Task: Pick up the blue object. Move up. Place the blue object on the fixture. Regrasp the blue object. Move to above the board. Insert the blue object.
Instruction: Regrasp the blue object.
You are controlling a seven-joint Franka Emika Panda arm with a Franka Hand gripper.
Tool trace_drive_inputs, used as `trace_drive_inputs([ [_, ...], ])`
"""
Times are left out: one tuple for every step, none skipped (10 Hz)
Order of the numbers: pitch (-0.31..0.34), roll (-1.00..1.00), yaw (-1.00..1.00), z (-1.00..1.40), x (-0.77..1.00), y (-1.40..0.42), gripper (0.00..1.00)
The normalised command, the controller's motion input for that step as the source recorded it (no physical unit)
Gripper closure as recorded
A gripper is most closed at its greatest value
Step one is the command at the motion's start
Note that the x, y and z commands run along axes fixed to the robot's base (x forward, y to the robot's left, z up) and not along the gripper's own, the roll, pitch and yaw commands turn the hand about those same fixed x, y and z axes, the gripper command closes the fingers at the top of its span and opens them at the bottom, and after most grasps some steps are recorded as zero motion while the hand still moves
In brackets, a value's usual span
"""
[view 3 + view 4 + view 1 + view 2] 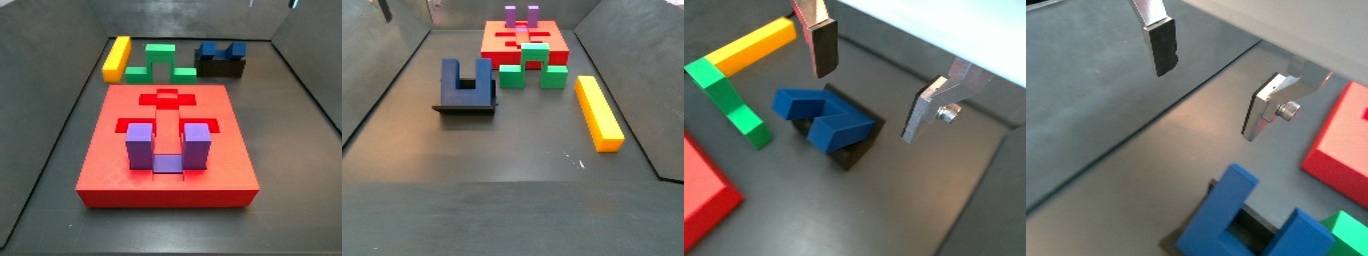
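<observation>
In this wrist view the gripper hangs above the dark grey floor with its jaws spread wide and nothing between them. One finger is a flat silver plate ending in a dark pad; the other finger shows its silver side and a round screw. Well below them sits the blue object, prongs pointing up toward the camera, resting on the black fixture. Beside it lie a corner of the red board and a bit of a green block.
</observation>
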Motion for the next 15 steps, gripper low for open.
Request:
trace_drive_inputs([
  [0.177, 0.73, 0.09, 0.24, 0.43, -0.14, 0.00],
  [0.163, 0.71, 0.08, 0.24, 0.35, -0.13, 0.00],
  [0.149, 0.66, 0.08, 0.25, 0.31, -0.12, 0.00],
  [0.149, 0.64, 0.09, 0.24, 0.30, -0.11, 0.00],
  [0.203, 0.60, 0.09, 0.22, 0.40, -0.08, 0.00],
  [0.180, 0.59, 0.08, 0.23, 0.33, -0.08, 0.00],
  [0.140, 0.60, 0.07, 0.24, 0.26, -0.10, 0.00],
  [0.100, 0.62, 0.07, 0.23, 0.17, -0.12, 0.00],
  [0.000, 0.65, 0.05, 0.22, 0.00, -0.15, 0.00],
  [0.020, 0.65, 0.03, 0.15, 0.08, -0.11, 0.00],
  [0.069, 0.72, 0.01, 0.07, 0.15, -0.08, 0.00],
  [0.100, 0.98, 0.00, 0.03, 0.23, -0.07, 0.00],
  [0.126, 1.00, 0.00, 0.00, 0.34, -0.01, 0.00],
  [0.046, 0.71, 0.00, -0.20, 0.27, 0.00, 0.00],
  [0.043, 0.38, 0.00, -0.21, 0.07, 0.01, 0.00],
])
